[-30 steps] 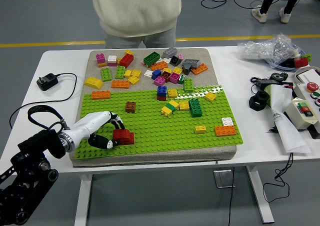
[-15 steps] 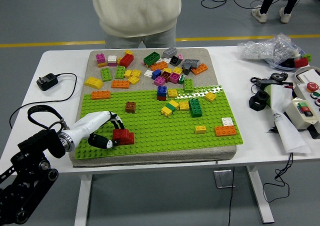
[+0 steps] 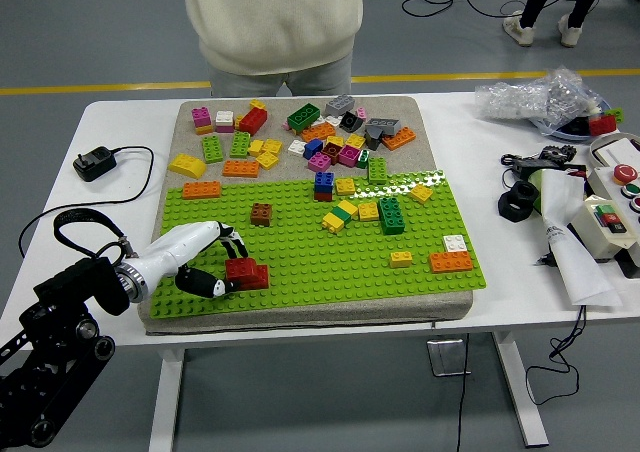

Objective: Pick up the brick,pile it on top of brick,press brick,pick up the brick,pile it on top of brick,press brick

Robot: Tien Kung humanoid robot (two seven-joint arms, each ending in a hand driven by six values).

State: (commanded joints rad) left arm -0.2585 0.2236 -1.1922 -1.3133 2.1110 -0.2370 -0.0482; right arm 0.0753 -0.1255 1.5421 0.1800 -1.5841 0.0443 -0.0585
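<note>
Gripping red brick (image 3: 247, 273), left hand (image 3: 212, 262)

The left hand (image 3: 205, 262) and the red brick stack (image 3: 246, 273) gripped in its fingers have stayed still at the green baseplate (image 3: 420, 234), close to its near edge.

Open green baseplate (image 3: 300, 257) lies between brown brick (image 3: 261, 213) and red brick (image 3: 247, 272).
</note>
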